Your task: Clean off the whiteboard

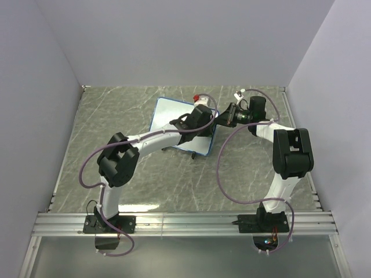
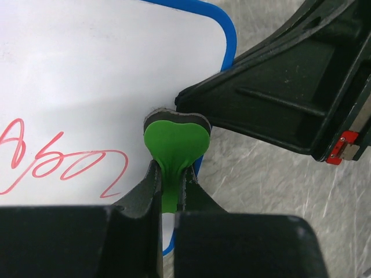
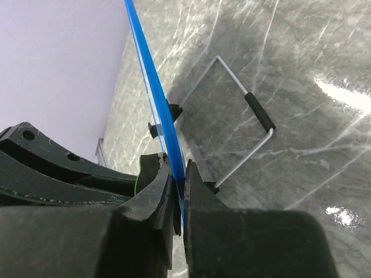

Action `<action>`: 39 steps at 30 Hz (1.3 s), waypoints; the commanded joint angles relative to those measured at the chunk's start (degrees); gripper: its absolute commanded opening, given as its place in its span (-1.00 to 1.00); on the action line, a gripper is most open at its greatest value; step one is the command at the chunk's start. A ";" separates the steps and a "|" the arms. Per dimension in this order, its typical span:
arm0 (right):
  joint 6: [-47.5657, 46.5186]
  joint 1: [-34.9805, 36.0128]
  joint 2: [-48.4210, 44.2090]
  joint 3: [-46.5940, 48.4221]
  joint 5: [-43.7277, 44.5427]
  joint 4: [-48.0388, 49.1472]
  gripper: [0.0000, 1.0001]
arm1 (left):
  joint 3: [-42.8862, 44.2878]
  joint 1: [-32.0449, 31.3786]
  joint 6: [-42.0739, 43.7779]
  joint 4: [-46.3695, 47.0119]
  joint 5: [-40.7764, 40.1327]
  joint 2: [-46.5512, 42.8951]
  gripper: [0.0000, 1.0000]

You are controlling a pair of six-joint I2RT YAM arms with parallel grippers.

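The whiteboard point(image 1: 174, 119) has a blue frame and stands tilted on the marble table. Red scribbles point(image 2: 58, 159) show on its white face point(image 2: 87, 69) in the left wrist view. My left gripper point(image 2: 169, 174) is shut on the small green eraser point(image 2: 175, 142), which presses on the board near its right edge. My right gripper point(image 3: 178, 179) is shut on the board's blue edge point(image 3: 153, 81), holding it from the right side point(image 1: 223, 119). The board's wire stand point(image 3: 243, 121) shows behind it.
A red part of my left gripper shows by the board's far edge. White walls close in the table on three sides. A metal rail point(image 1: 185, 220) runs along the near edge by the arm bases.
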 commanded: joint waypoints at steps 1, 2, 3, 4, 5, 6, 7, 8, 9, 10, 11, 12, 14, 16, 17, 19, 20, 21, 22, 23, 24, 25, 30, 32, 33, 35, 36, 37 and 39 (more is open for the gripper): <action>-0.78 1.43 0.81 0.42 2.44 -5.76 -1.00 | -4.91 -0.22 -4.41 4.15 -5.02 0.25 -0.99; -0.96 1.52 0.73 0.51 2.44 -6.20 -1.00 | -5.61 -0.22 -4.50 4.60 -5.56 -0.10 -0.99; -1.39 1.52 0.73 0.51 2.52 -6.55 -1.00 | -6.05 -0.22 -4.41 4.86 -6.26 -0.28 -0.99; -1.57 1.61 0.55 0.51 2.52 -7.17 -1.00 | -6.23 -0.05 -4.06 4.69 -7.48 -0.11 -0.99; -1.75 1.52 0.38 0.42 2.70 -7.43 -1.00 | -6.06 0.48 -4.15 3.56 -8.10 0.15 -0.99; -1.84 1.70 0.38 0.42 2.87 -7.61 -1.00 | -6.06 0.92 -4.06 3.03 -8.37 0.42 -0.99; -2.10 1.61 0.20 0.51 2.96 -8.22 -1.00 | -6.84 1.44 -4.15 2.67 -8.64 0.42 -0.99; -2.10 1.61 0.11 0.69 3.05 -8.49 -1.00 | -7.81 2.67 -4.32 3.02 -8.81 0.07 -0.99; -2.45 1.70 0.11 0.77 2.96 -8.84 -1.00 | -10.69 3.55 -4.41 3.80 -8.64 -0.54 -0.99; -2.63 1.61 0.03 1.04 2.96 -9.54 -1.00 | -12.28 4.25 -4.41 4.42 -8.46 -1.76 -0.99; -2.80 1.61 -0.06 1.39 2.96 -9.98 -1.00 | -13.78 6.00 -4.41 4.86 -8.55 -2.39 -0.99; -3.24 1.61 0.02 1.48 3.05 -10.33 -1.00 | -15.27 6.89 -4.41 5.65 -8.55 -2.91 -0.99; -3.68 1.52 -0.06 2.00 3.14 -11.12 -1.00 | -18.53 9.34 -4.23 5.74 -8.81 -4.23 -0.99; -3.95 1.61 0.11 2.27 3.23 -11.65 -1.00 | -21.34 10.67 -4.15 6.53 -8.73 -5.37 -0.99; -3.95 1.61 0.11 2.44 3.23 -11.83 -1.00 | -22.13 11.55 -4.06 6.71 -8.90 -5.82 -0.99; -4.04 1.61 0.29 2.62 3.31 -12.09 -1.00 | -23.89 12.43 -4.23 7.06 -9.08 -6.34 -0.99; -4.04 1.61 0.20 2.80 3.40 -12.27 -1.00 | -24.07 13.04 -4.32 7.06 -8.99 -6.43 -0.99; -4.21 1.61 0.20 2.88 3.49 -12.53 -1.00 | -24.34 13.22 -4.32 7.06 -8.90 -6.44 -0.99; -4.21 1.61 0.20 2.97 3.66 -12.88 -1.00 | -24.25 13.23 -4.15 7.24 -8.47 -6.44 -0.99; -4.30 1.61 0.20 3.06 3.75 -12.97 -1.00 | -24.16 13.05 -3.97 7.50 -7.94 -6.44 -0.99; -4.30 1.61 0.29 3.06 3.84 -12.97 -1.00 | -23.99 12.79 -4.06 7.76 -7.33 -6.52 -0.99; -4.30 1.61 0.20 3.23 4.02 -13.15 -1.00 | -23.73 11.39 -3.97 8.11 -6.54 -6.44 -0.99; -4.12 1.61 0.46 3.76 4.37 -13.50 -1.00 | -20.31 4.27 -4.32 8.82 -5.13 -4.60 -0.99; -4.12 1.61 0.46 4.11 4.37 -13.68 -1.00 | -19.16 1.81 -4.59 9.17 -3.46 -3.63 -0.99; -4.12 1.61 0.64 4.20 4.46 -13.94 -1.00 | -17.85 1.28 -4.59 9.26 -3.02 -2.84 -0.99; -4.21 1.61 0.82 4.47 4.46 -14.11 -1.00 | -16.70 0.48 -4.50 9.43 -1.79 -2.31 -0.99; -4.21 1.61 0.90 4.47 4.37 -14.29 -1.00 | -15.91 0.48 -4.41 9.52 -1.61 -1.96 -0.99; -4.30 1.61 0.90 4.38 4.37 -14.38 -1.00 | -15.55 0.39 -4.50 9.35 -1.52 -1.87 -0.99; -4.21 1.61 0.82 4.38 4.37 -14.55 -1.00 | -14.76 0.48 -3.98 9.17 -2.04 -1.78 -0.99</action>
